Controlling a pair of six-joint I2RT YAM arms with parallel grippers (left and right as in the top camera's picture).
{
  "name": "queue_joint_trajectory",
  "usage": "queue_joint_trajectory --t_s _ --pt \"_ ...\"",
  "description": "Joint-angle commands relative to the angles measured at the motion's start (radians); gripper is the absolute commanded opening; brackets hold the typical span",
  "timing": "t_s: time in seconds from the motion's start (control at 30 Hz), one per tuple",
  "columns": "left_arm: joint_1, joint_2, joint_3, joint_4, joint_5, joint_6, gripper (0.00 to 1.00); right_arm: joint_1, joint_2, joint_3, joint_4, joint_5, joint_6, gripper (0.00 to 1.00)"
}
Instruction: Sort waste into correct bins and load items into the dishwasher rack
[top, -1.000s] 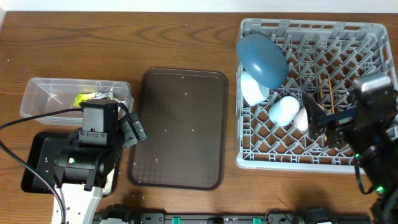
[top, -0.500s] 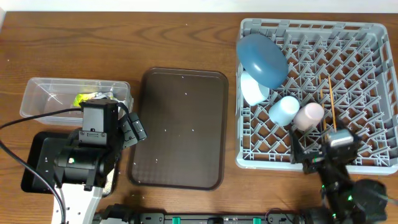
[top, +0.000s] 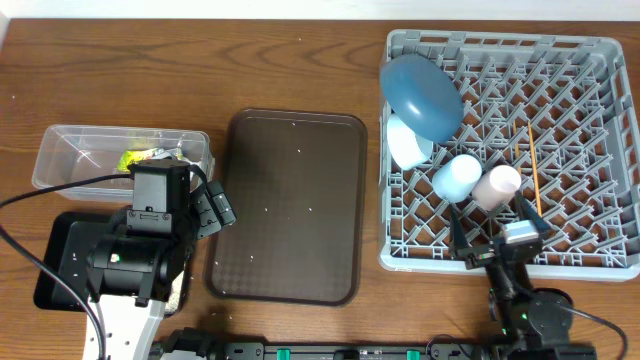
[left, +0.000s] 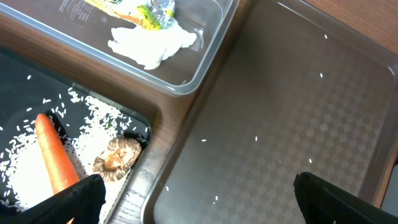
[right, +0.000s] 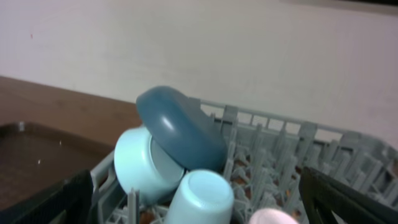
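A pink plastic cup (top: 497, 186) stands upside down in the large grey plastic dishwasher rack (top: 500, 40), touching a light-blue plastic cup (top: 456, 176). A pair of thin wooden chopsticks (top: 533, 165) rests just beside the pink cup. Behind them a large blue plate (top: 422, 95) leans over a small light-blue bowl (top: 405, 143).

The cups look light, rigid and smooth, best pinched across the outer sides. The chopsticks look stiff but slim enough to slip through the lattice, so they are probably best taken together near the middle.

The right claw (top: 497, 238) hangs at the rack's near edge, fingers spread and empty.

Across the table (top: 300, 70), a dark-brown serving tray (top: 290, 200) carries only scattered white rice grains (left: 256, 139). Past it, a clear plastic tub (top: 60, 150) holds a crinkled yellow-green snack wrapper (left: 146, 9) and a crumpled white tissue (left: 152, 45), both soft and featherweight. A shallow black tray (left: 18, 81) holds a small orange carrot (left: 53, 155), more rice and a brownish food lump (left: 117, 155).

The left claw (left: 205, 202) hovers released over the gap between the trays.
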Motion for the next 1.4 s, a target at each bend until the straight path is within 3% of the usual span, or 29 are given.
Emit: queue_joint_trajectory --t_s 0.0,0.3,0.97,1.17,1.37 --pt "0.005 0.0 0.009 0.001 0.002 0.002 0.98 -0.009 -0.007 -0.04 0.008 -0.012 0.016 0.99" --pt "0.005 0.0 0.009 0.001 0.002 0.002 0.98 -0.008 -0.006 -0.041 -0.076 -0.011 0.016 0.99" --pt "0.005 -0.004 0.008 -0.01 -0.006 0.003 0.98 -0.008 -0.004 -0.041 -0.073 -0.011 0.016 0.99" --pt "0.005 -0.158 -0.037 -0.002 -0.048 0.002 0.98 -0.008 -0.004 -0.041 -0.073 -0.011 0.016 0.99" --pt "0.027 -0.396 -0.167 0.211 -0.095 0.109 0.98 -0.008 -0.004 -0.041 -0.073 -0.011 0.016 0.99"
